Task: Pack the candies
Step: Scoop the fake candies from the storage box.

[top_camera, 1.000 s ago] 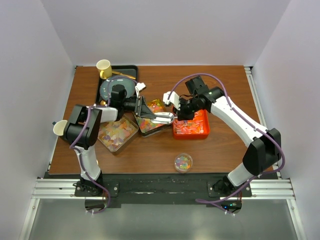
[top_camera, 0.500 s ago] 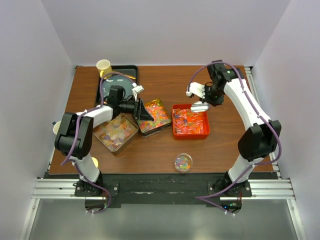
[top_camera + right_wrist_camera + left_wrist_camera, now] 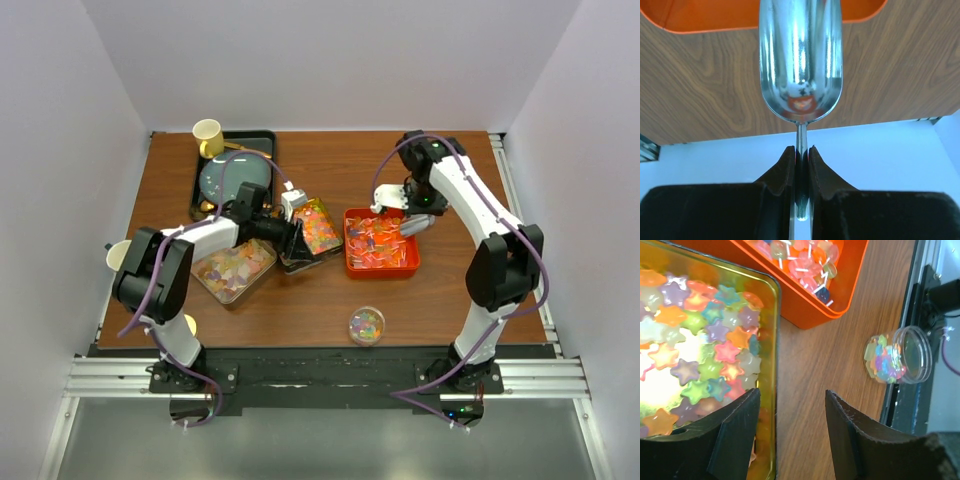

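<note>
The right gripper (image 3: pixel 800 156) is closed tightly on the thin handle of the metal scoop (image 3: pixel 800 60), so that no gap is seen between the fingers and the handle. The bowl of the scoop is empty, and only an orange reflection is seen in it. It is held over the wooden table (image 3: pixel 700 95), just beside the rim of the orange tray (image 3: pixel 690 17).

The left gripper (image 3: pixel 790 412) is spread wide and nothing is clamped in it. One finger is placed over the inside of the gold tin (image 3: pixel 771 330) and the other over the bare wood, so the wall of the tin stands between them.

This tin is filled with star candies (image 3: pixel 695 340) of many colours. The red-white candies (image 3: pixel 805 262) are found in the orange tray beside it. Pastel candies (image 3: pixel 230 265) are seen in a second tin (image 3: pixel 255 283) further left. A small clear jar (image 3: pixel 912 357), partly filled with candies, is placed near the front edge of the table, well apart from the trays.
</note>
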`<state>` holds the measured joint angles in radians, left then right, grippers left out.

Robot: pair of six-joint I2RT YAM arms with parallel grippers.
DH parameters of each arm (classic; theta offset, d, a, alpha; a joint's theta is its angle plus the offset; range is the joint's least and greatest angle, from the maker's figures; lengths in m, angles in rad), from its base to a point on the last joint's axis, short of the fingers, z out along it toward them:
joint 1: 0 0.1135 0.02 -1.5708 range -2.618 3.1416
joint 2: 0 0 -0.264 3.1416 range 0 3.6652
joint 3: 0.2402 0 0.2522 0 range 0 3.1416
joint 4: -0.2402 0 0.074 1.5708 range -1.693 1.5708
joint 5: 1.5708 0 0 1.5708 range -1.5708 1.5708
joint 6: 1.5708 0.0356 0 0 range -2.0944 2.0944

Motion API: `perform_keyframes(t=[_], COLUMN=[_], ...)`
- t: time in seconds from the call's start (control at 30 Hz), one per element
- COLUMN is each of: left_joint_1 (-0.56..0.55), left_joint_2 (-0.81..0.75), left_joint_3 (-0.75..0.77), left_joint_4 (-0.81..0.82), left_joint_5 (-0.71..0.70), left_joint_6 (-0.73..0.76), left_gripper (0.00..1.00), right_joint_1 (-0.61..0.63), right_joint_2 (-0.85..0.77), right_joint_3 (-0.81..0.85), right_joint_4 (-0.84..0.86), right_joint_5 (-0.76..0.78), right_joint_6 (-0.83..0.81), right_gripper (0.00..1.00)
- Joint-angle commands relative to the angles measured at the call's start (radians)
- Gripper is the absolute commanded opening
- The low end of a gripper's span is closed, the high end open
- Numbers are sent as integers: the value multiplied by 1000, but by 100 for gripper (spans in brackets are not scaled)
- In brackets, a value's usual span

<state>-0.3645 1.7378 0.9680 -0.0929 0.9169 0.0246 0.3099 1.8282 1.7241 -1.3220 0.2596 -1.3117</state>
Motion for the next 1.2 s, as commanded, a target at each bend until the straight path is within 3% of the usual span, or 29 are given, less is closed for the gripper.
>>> perform_keyframes(t=[0.0, 0.23, 0.47, 0.67, 0.83, 1.0, 1.17], left_joint_1=[-31, -30, -30, -30, -30, -30, -30], left_joint_2=[-64, -95, -109, -92, -73, -61, -54], left_joint_3=[-20, -40, -69, -69, -80, -80, -83], left_joint_4=[-2, 21, 64, 79, 117, 124, 136], left_joint_5=[-53, -52, -36, -21, 4, 8, 8], left_joint_6=[75, 72, 44, 41, 54, 51, 44], left_gripper=[60, 60, 60, 60, 60, 60, 60], right_joint_1=[58, 136, 153, 163, 166, 166, 167], right_joint_2=[17, 29, 109, 92, 53, -15, 20], right_joint_3=[-6, -87, -46, -104, -121, -204, -189], right_joint_4=[9, 107, 83, 63, 21, 113, 132], right_joint_5=[168, 367, 438, 377, 209, 144, 115], right_joint_6=[-43, -130, -115, -142, -155, -218, -189], right_gripper=[0, 0, 0, 0, 0, 0, 0])
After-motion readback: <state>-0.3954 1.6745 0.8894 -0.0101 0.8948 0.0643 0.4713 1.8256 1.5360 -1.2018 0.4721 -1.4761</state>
